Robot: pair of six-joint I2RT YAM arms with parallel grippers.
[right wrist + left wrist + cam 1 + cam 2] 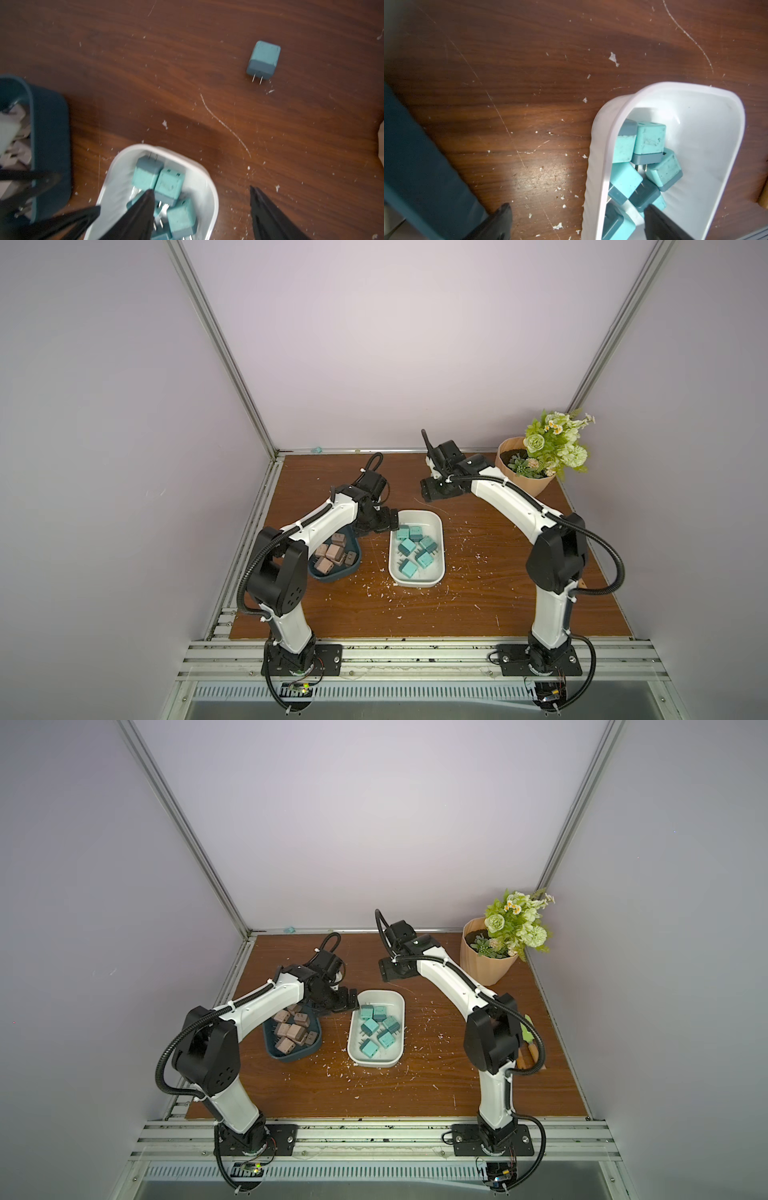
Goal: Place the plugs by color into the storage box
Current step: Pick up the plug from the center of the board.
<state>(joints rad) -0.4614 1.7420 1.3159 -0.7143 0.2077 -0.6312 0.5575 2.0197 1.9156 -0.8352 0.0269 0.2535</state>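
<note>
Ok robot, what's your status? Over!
Left pincer, right pincer: open, empty. Teal plug loose on table. Others in white bin, blue bin. Nothing blocking.

I see a tan flowerpot [524,479] holding green flowers [557,443] in my worktop's [478,605] far right corner; white scraps [613,58] litter the wood.

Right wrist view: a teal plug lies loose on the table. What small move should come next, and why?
Probably carry the right hand over the loose teal plug. The hand is open and empty, and that plug lies alone on the wooden table, outside the white box that holds the other teal plugs.
</note>
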